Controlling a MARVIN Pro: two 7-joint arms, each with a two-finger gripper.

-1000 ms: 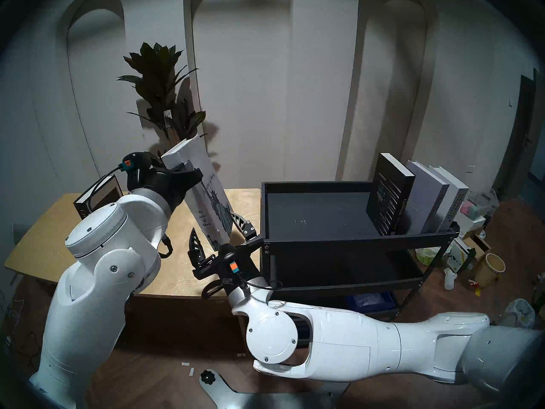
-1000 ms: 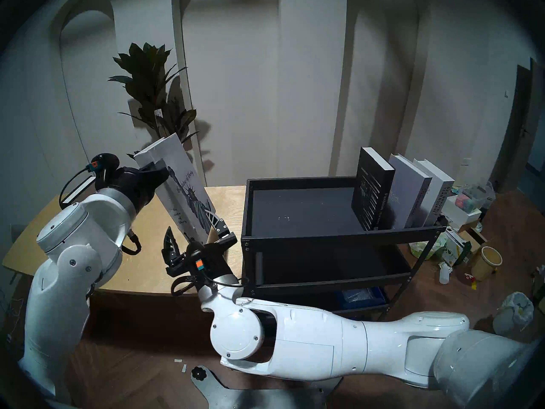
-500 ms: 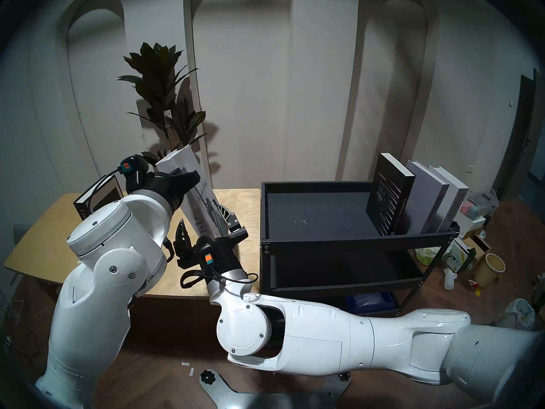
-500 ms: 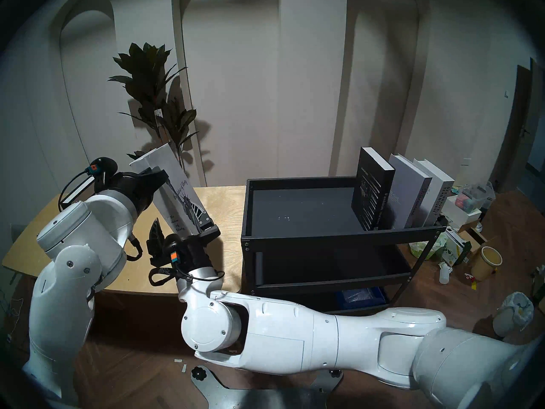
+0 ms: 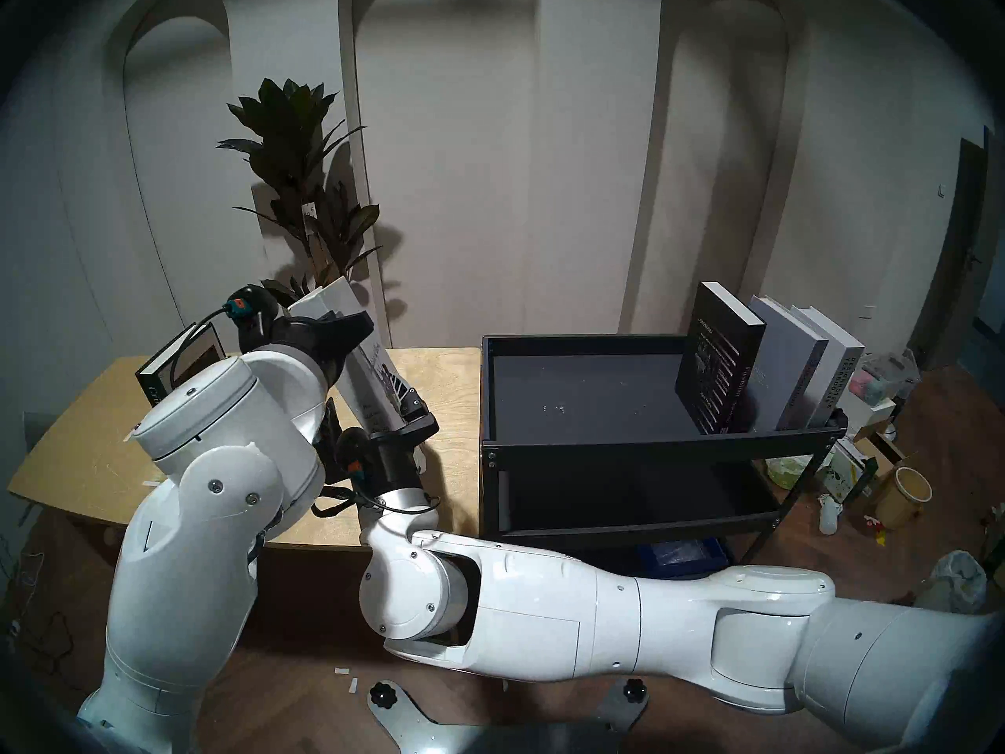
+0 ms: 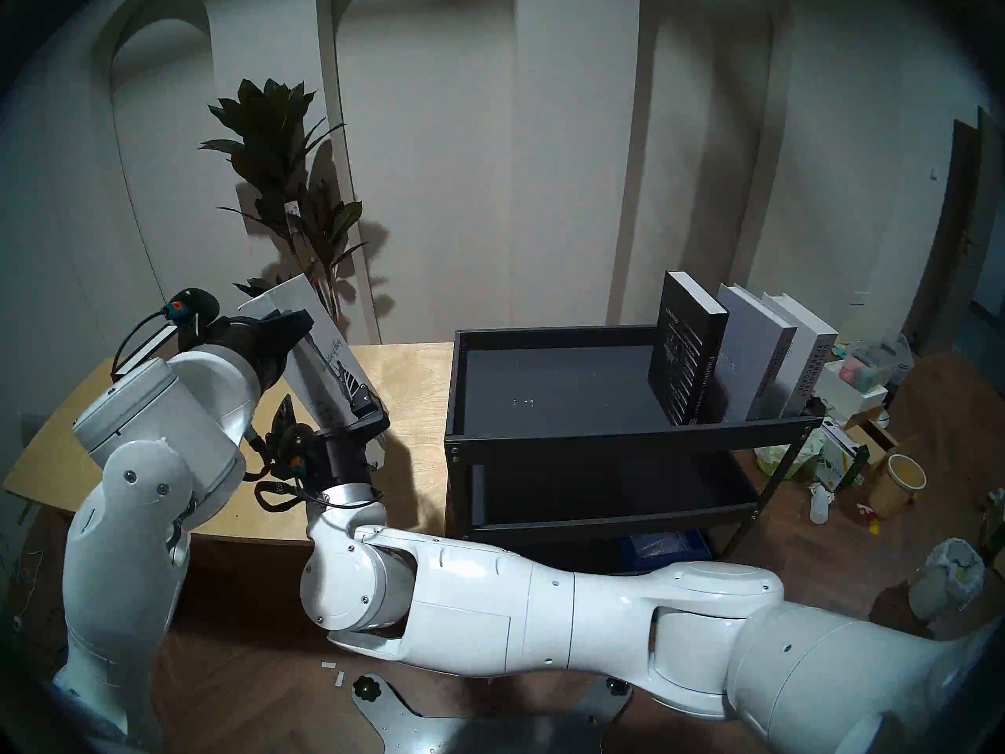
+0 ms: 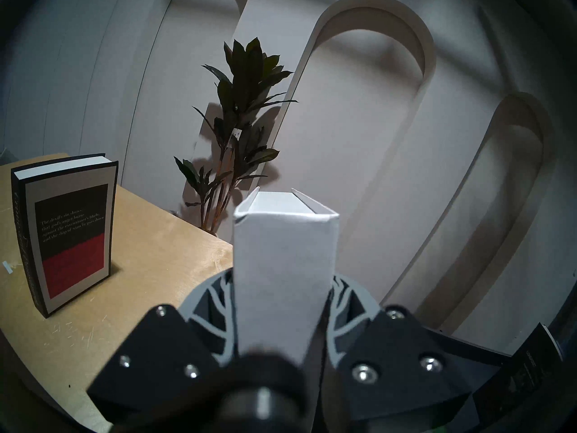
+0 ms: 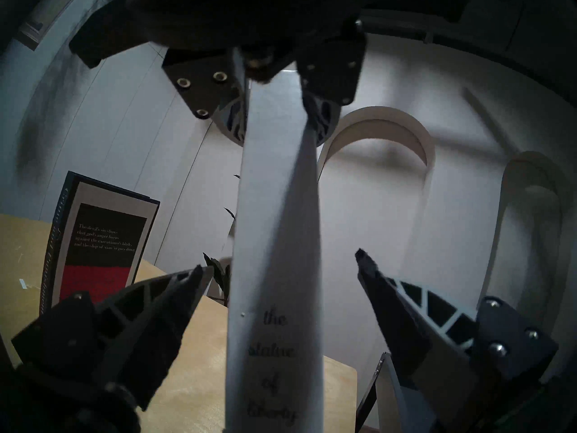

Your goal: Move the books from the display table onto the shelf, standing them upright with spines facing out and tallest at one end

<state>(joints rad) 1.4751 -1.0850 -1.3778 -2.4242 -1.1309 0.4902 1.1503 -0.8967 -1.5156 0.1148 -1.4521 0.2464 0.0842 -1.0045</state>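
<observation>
- The right tool (image 8: 281, 263), nearest, is spread wide with its fingers either side of the white book's (image 8: 274, 266) lower spine, touching nothing that can be seen.
- The left tool (image 7: 282, 298) is clamped on that book higher up, holding it tilted above the desk (image 5: 98, 437).
- A black book (image 7: 67, 232) stands upright on the desk at 10 o'clock from the white one.
- At 3 o'clock, the shelf (image 5: 652, 443) carries three upright books (image 5: 761, 366) at its right end.
</observation>
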